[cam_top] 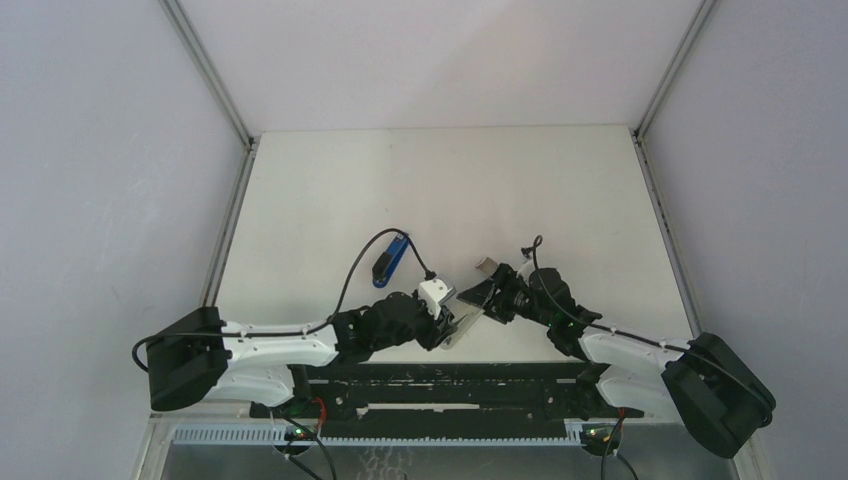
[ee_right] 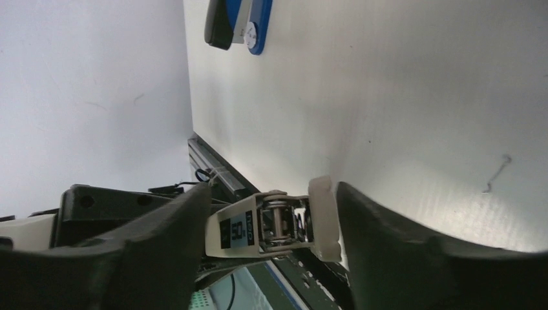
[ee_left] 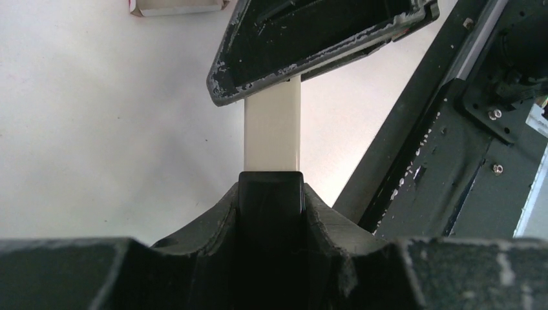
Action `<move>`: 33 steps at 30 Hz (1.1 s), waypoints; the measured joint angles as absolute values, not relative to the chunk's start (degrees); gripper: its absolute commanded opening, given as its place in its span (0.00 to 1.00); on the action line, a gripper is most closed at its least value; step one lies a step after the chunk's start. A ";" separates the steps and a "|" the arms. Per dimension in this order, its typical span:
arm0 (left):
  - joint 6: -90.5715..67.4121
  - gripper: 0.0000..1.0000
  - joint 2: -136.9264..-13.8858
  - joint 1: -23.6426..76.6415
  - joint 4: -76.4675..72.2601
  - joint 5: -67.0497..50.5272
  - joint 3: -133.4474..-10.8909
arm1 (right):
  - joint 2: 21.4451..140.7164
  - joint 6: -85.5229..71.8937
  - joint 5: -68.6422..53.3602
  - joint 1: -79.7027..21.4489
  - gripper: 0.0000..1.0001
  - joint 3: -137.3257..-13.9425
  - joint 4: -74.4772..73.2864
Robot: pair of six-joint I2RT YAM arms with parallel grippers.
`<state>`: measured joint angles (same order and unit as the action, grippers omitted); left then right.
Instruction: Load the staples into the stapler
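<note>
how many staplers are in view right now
2. A blue stapler lies on the table beyond the arms. A white stapler is clamped in the left gripper, its far end between the fingers of the right gripper. None seems hidden.

Bare white tabletop (cam_top: 450,180), matte, light scuffs. Pale grey walls (cam_top: 100,150) on three sides, with aluminium corner posts at back left (cam_top: 210,75) and back right (cam_top: 675,70). Black mounting rail (cam_top: 450,385) along the near edge, paint chipped. White slotted cable duct (cam_top: 230,435) just below it, red and black wires (cam_top: 318,412) nearby.
</note>
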<state>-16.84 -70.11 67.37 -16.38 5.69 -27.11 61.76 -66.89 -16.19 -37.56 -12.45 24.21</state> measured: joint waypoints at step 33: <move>-36.93 1.00 -54.68 57.67 -17.32 -14.00 -26.30 | 53.43 -58.28 -39.66 -31.51 0.00 -13.32 42.94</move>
